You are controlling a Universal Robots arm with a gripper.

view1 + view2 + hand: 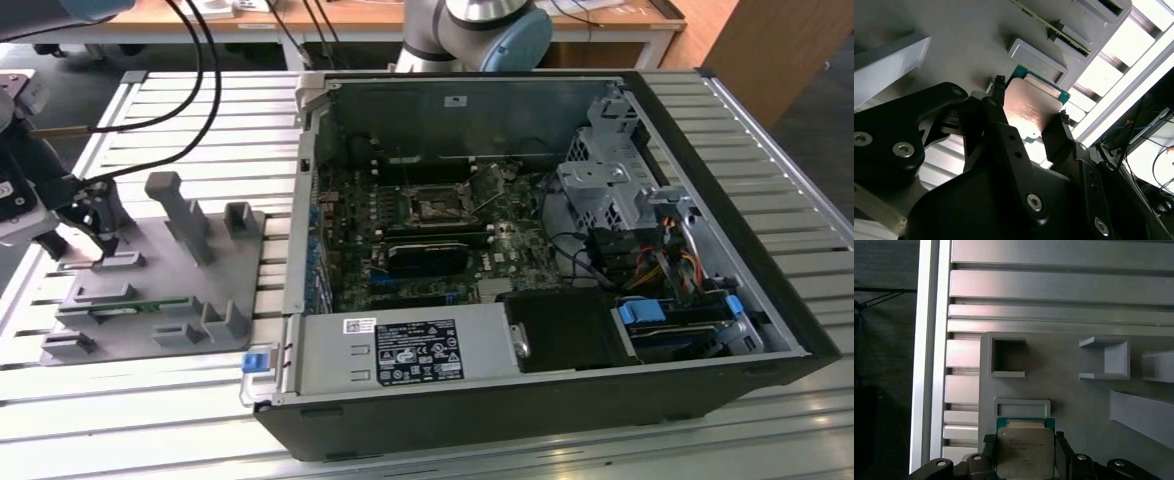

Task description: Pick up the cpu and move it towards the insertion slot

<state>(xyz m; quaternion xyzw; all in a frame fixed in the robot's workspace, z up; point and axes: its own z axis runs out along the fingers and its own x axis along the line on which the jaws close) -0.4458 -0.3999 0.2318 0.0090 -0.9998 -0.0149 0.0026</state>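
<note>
The gripper (1024, 440) pinches the cpu (1025, 452) by two opposite edges between matte black fingers (1004, 132). The cpu is a flat square chip with a brushed silver lid over a green rim, no side longer than another, lid facing back toward the wrist. Just beyond the fingers, parallel to its far edge, sits a low ridge (1021, 402) of the smooth gray plastic tray (1079, 405).

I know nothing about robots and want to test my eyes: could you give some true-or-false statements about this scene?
1. The hand has a finger on each side of the cpu. True.
2. The cpu sits in the insertion slot. False: it is at the gray tray, outside the computer case.
3. The computer case lies open. True.
4. The gray tray lies to the exterior view's right of the computer case. False: to its left.
</note>
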